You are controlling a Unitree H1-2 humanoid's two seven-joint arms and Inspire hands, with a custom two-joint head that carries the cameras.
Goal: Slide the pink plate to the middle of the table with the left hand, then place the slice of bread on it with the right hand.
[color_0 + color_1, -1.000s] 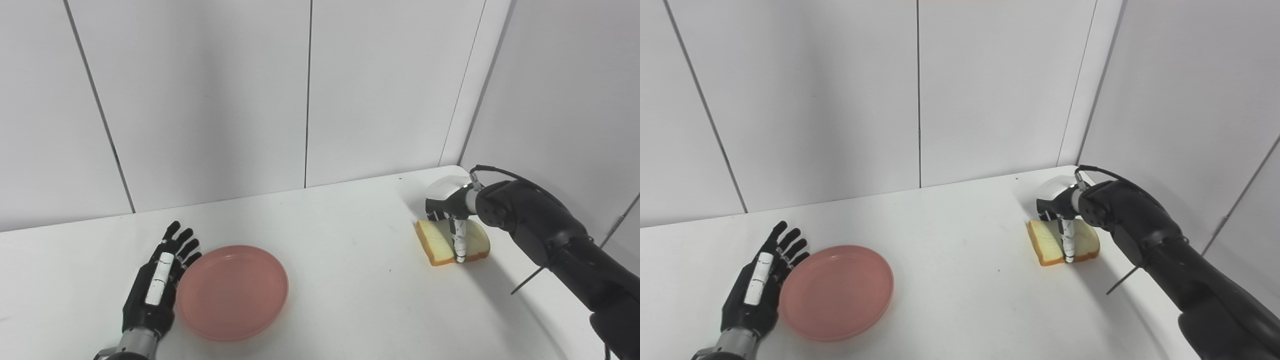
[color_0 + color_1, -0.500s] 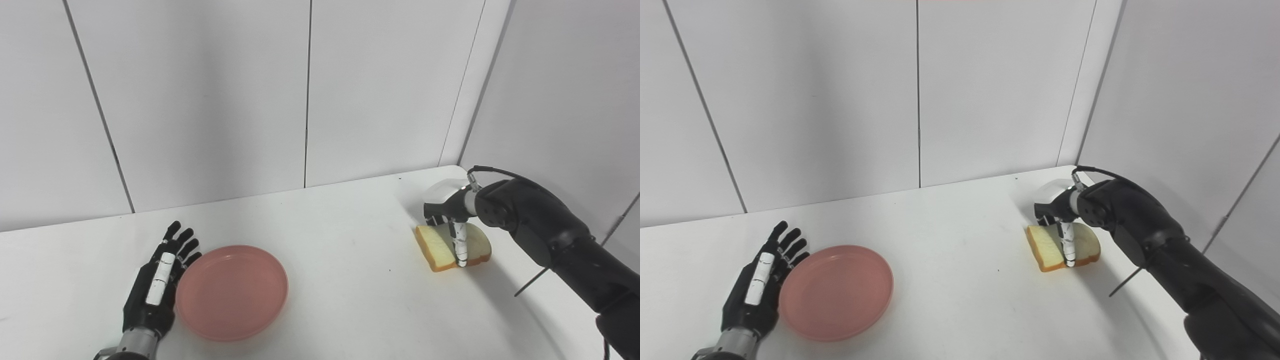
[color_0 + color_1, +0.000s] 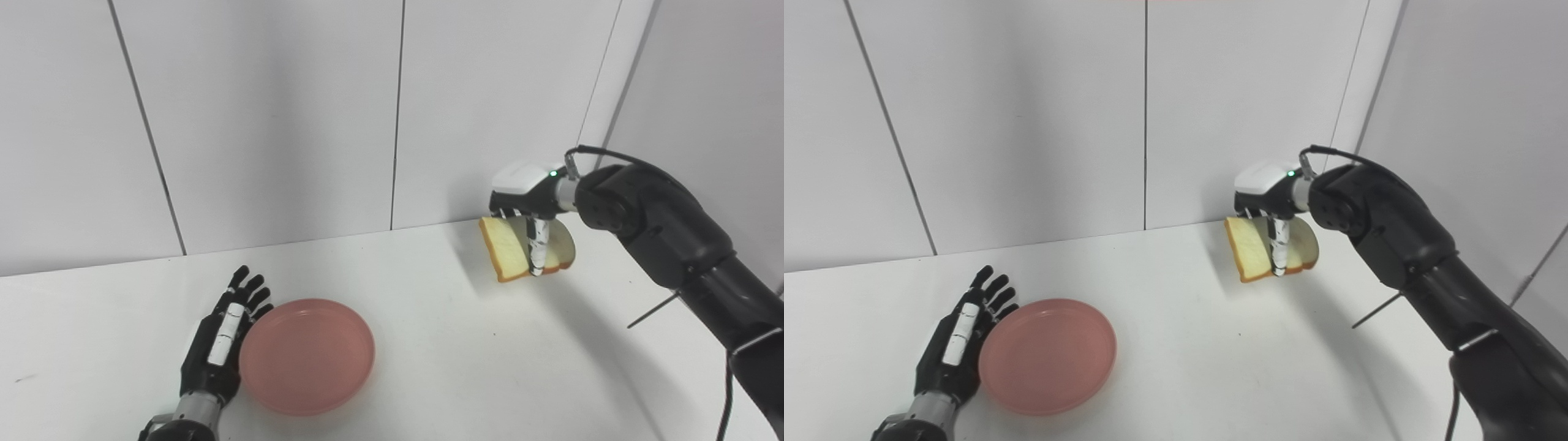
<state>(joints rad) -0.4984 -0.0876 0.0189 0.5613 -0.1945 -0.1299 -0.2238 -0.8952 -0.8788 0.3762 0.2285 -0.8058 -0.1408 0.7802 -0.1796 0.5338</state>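
Observation:
The pink plate (image 3: 306, 355) lies on the white table, left of the middle. My left hand (image 3: 222, 343) rests on its edge, open, beside it, its fingers along the plate's left rim. At the back right, my right hand (image 3: 530, 202) is shut on the slice of bread (image 3: 511, 248), which hangs tilted above the table with a finger across its front face. The bread (image 3: 1252, 248) casts a shadow on the table and wall behind it.
White wall panels close off the table (image 3: 465, 367) at the back and on the right. My right arm (image 3: 686, 257) reaches in from the lower right, with a thin rod sticking out below it.
My right hand has lifted the bread off the table and carried it up and a little left. The camera has shifted; the plate and left hand stay as they were.

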